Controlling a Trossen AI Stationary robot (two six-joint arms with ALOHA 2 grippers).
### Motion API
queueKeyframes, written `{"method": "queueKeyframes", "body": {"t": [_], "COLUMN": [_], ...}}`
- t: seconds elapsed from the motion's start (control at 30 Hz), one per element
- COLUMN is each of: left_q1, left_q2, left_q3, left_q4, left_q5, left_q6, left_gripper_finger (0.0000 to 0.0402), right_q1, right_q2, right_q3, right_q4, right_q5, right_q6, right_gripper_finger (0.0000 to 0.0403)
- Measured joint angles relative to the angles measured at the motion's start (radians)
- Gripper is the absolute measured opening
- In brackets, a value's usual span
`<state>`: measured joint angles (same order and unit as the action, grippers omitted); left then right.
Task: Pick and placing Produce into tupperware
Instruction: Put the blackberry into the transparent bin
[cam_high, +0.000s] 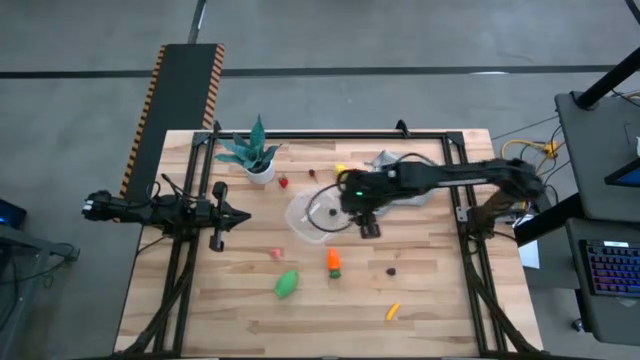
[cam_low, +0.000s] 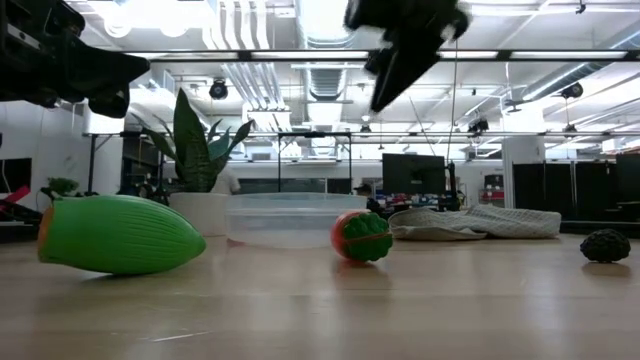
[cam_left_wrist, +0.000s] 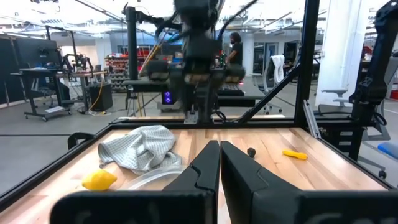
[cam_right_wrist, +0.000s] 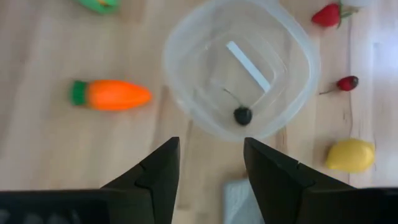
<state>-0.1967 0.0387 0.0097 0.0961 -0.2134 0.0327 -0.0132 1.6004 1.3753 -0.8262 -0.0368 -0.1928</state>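
Observation:
The clear round tub (cam_high: 312, 216) sits mid-table and has one small dark piece (cam_right_wrist: 242, 115) inside it. My right gripper (cam_right_wrist: 211, 148) hangs open above the tub's right rim (cam_high: 366, 222), pointing down and holding nothing. Loose on the wood lie an orange carrot (cam_right_wrist: 112, 94), a green piece (cam_high: 287, 284), a pink piece (cam_high: 277, 254), a dark berry (cam_high: 391, 271) and a small orange-yellow piece (cam_high: 393, 311). A strawberry (cam_right_wrist: 328, 15), a cherry (cam_right_wrist: 347, 83) and a lemon (cam_right_wrist: 350, 155) lie beyond the tub. My left gripper (cam_high: 222, 213) waits shut at the table's left.
A teal-leaved plant in a white pot (cam_high: 257, 155) stands at the far left. A crumpled grey cloth (cam_high: 400, 165) lies at the far side under my right arm. The black frame rails (cam_high: 470, 215) run along the table's edges. Bare wood shows near the front edge.

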Motion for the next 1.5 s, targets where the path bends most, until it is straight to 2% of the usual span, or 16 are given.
{"method": "queueKeyframes", "body": {"t": [0.3,0.5,0.7,1.17,1.3,1.5], "left_q1": [0.0,0.0,0.0,0.0,0.0,0.0], "left_q2": [0.0,0.0,0.0,0.0,0.0,-0.001], "left_q3": [0.0,0.0,0.0,0.0,0.0,0.0], "left_q4": [0.001,0.001,0.001,0.001,0.001,0.001], "left_q5": [0.0,0.0,-0.001,-0.001,-0.001,-0.001], "left_q6": [0.0,0.0,0.0,0.0,0.0,0.0], "left_gripper_finger": [0.0,0.0,0.0,0.0,0.0,0.0], "right_q1": [0.174,0.302,0.371,0.382,0.382,0.382], "right_q2": [-0.338,-0.466,-0.485,-0.484,-0.485,-0.485], "right_q3": [-0.136,-0.25,-0.388,-0.613,-0.653,-0.752], "right_q4": [-0.068,-0.055,-0.024,0.13,0.16,0.297], "right_q5": [0.007,0.072,0.199,0.135,0.139,0.116], "right_q6": [0.121,0.247,0.356,0.48,0.522,0.555], "right_gripper_finger": [0.0173,0.017,0.0175,0.0273,0.0283,0.0274]}}
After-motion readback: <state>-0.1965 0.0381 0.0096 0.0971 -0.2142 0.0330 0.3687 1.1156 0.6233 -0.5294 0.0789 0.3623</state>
